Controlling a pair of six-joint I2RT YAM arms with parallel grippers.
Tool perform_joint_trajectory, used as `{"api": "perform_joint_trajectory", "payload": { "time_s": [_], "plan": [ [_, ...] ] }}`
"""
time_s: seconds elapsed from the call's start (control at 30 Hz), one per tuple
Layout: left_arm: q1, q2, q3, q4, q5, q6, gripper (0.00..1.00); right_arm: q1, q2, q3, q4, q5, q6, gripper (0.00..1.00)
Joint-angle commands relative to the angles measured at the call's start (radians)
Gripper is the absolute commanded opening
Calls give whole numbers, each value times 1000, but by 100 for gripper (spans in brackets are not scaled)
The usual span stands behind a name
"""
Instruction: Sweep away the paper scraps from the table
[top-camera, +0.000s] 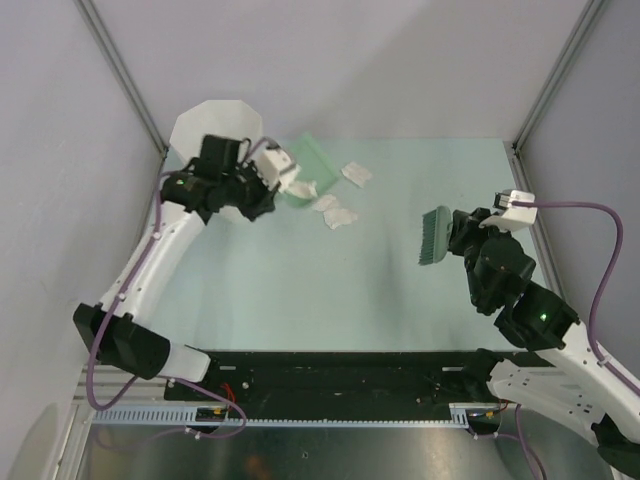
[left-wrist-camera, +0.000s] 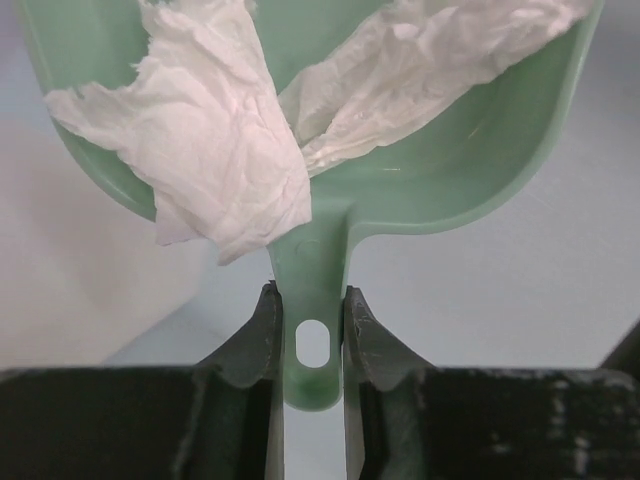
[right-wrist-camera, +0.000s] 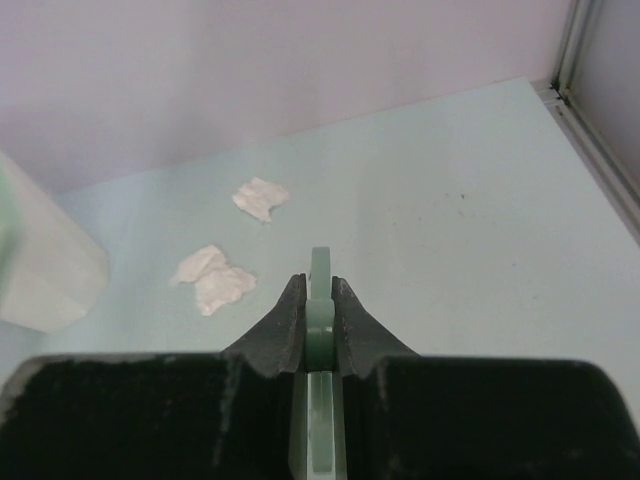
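Two scraps (left-wrist-camera: 220, 170) ride in the left gripper's (left-wrist-camera: 310, 296) clamped dustpan (left-wrist-camera: 470, 170); three lie unswept, ten o'clock from the right gripper's (right-wrist-camera: 319, 285) clamped brush (top-camera: 434, 236).

1. Even, diffuse light is recorded throughout; only faint shadows are cast on the table (top-camera: 400, 300).
2. Dull glare is noted on the metal sheet (top-camera: 350, 455) at the bottom of the overhead view.
3. Wrist views: fingers (left-wrist-camera: 375, 335) are rendered dark and soft; paper scraps (left-wrist-camera: 215, 150) are held sharp.
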Motion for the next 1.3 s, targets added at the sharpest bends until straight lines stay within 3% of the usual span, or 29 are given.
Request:
{"api": "perform_joint_trajectory", "payload": {
  "time_s": [0.0, 0.2, 0.33, 0.67, 0.83, 0.9, 1.03, 1.27],
  "plan": [
    [88, -65, 159, 10, -30, -78, 0, -15, -10, 17, -35, 14, 21, 0],
    [161, -52, 305, 7, -185, -107, 0, -16, 4, 6, -28, -8, 22, 0],
    [197, -7, 402, -13, -388, -81, 0, -18, 10, 1, -19, -26, 18, 0],
    [200, 118, 567, -12, -991, 201, 0, -18, 25, -14, 0, -66, 18, 0],
    [177, 227, 696, 6, -1205, 391, 0, -19, 48, -23, 20, -94, 24, 0],
    [168, 256, 701, 51, -1307, 451, 0, -16, 53, -25, 23, -104, 24, 0],
    [156, 283, 681, 134, -1384, 646, 0, -18, 54, -26, 30, -115, 19, 0],
    [86, 217, 448, 278, -1443, 835, 0, -18, 54, -31, 38, -120, 19, 0]
  ]
}}
